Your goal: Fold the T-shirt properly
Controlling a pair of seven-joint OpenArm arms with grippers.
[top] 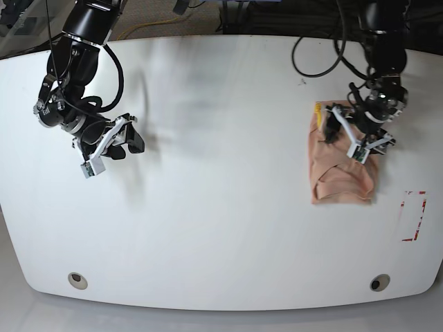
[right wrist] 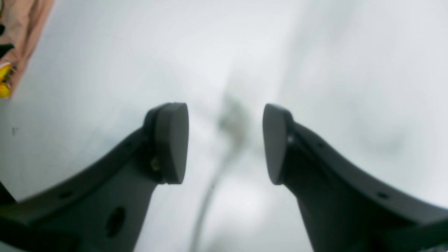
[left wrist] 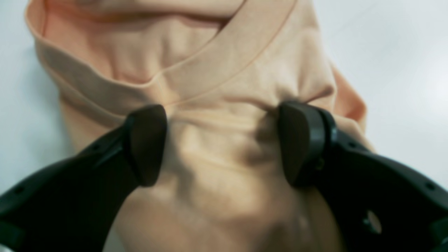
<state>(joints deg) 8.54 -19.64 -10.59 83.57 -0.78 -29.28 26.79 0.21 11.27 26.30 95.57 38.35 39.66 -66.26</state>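
While the folded bundle lies at three o'clock on the white table (top: 208, 228), only the right arm stands off it.

Left gripper (left wrist: 224, 143) hovers over the peach, thin-fabric T-shirt (top: 340, 176), jaws spread wide, pinching nothing visible, probably about to grasp. Right gripper (right wrist: 225, 143), part open and empty, waits at nine o'clock. The bundle's long axis runs twelve-to-six, yellow tag (top: 318, 109) toward twelve.
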